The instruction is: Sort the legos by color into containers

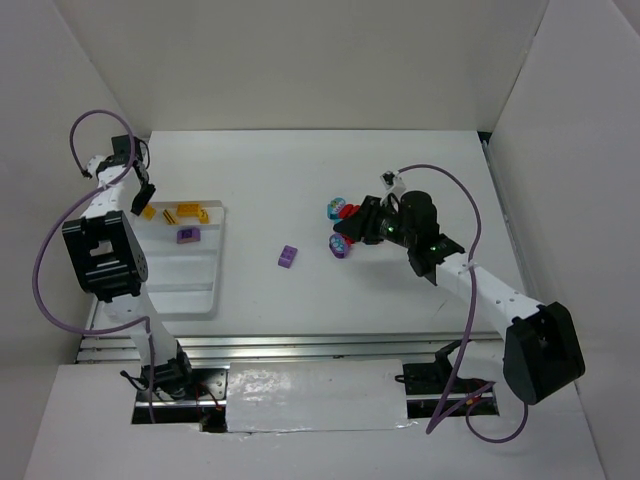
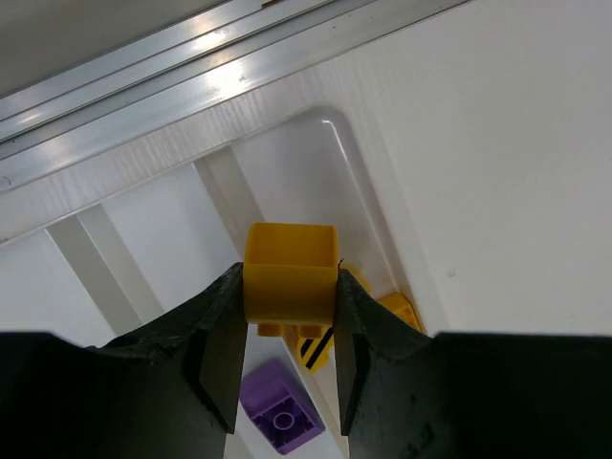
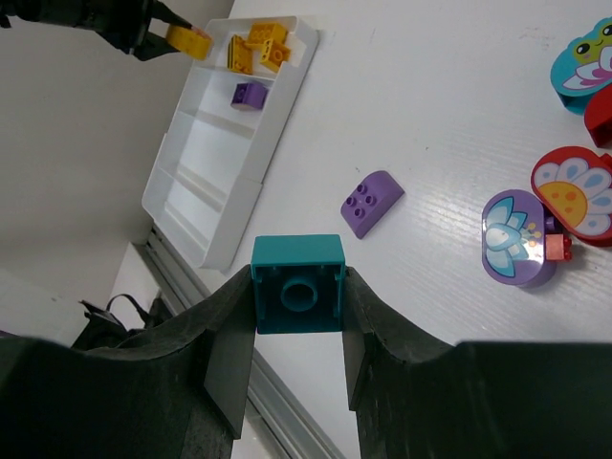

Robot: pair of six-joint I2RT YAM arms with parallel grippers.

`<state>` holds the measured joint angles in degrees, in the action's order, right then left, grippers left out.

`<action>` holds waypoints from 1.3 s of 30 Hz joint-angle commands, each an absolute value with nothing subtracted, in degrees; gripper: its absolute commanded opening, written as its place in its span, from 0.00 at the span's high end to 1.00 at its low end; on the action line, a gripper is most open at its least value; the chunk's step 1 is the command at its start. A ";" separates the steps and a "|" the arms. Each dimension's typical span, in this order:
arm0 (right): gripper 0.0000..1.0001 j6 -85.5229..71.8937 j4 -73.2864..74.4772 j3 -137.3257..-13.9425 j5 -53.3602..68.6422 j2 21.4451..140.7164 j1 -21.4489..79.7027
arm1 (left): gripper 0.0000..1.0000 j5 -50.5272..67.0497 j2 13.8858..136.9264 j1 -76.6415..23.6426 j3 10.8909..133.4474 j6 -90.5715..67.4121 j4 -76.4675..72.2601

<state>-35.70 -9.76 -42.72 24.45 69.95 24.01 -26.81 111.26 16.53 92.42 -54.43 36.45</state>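
A small yellow square plastic brick is held clamped in the left gripper above the far end of the flat white plastic tray, where more yellow bricks lie, beside a purple brick. A teal square brick is pinched by the right gripper, above the white table near rounded printed pieces.

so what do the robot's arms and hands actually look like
Both arms are white tubular links with chunky black joint housings, left arm and right arm alike. A thin purple cable loops loosely along each one. The left hand and right hand are matte black, two flat-faced fingers each, widening toward the wrist. No markings I can make out.
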 commanded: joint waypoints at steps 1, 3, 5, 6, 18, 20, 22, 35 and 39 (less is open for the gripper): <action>1.00 -34.19 -10.55 -44.82 24.79 70.05 24.52 | 0.67 -27.86 110.66 16.79 92.21 -55.37 36.21; 1.00 -33.93 -10.55 -45.17 25.22 70.40 24.78 | 0.37 -27.86 110.57 16.79 92.11 -55.46 35.68; 1.00 -33.75 -10.37 -45.61 25.84 71.19 25.13 | 0.16 -28.39 110.13 16.79 92.81 -56.25 36.65; 1.00 -33.58 -10.11 -45.88 25.93 71.54 25.22 | 0.09 -28.48 109.69 16.79 93.07 -56.34 36.82; 1.00 -37.25 -12.31 -47.98 31.47 73.57 26.90 | 0.00 2.41 86.25 1.29 84.40 -35.39 17.88; 1.00 -39.45 -10.73 -48.69 31.20 72.78 26.98 | 0.01 7.53 77.55 -4.81 74.22 -28.95 4.35; 1.00 -41.74 -9.33 -49.04 32.60 71.81 26.72 | 0.01 18.25 68.61 -12.54 61.48 -18.14 -10.10; 1.00 -55.72 -15.03 -46.49 47.55 62.84 27.59 | 0.01 27.49 51.77 -35.07 37.36 1.50 -31.18; 1.00 -58.70 -18.35 -46.50 49.30 63.37 30.14 | 0.01 29.18 51.42 -36.74 37.35 1.32 -32.26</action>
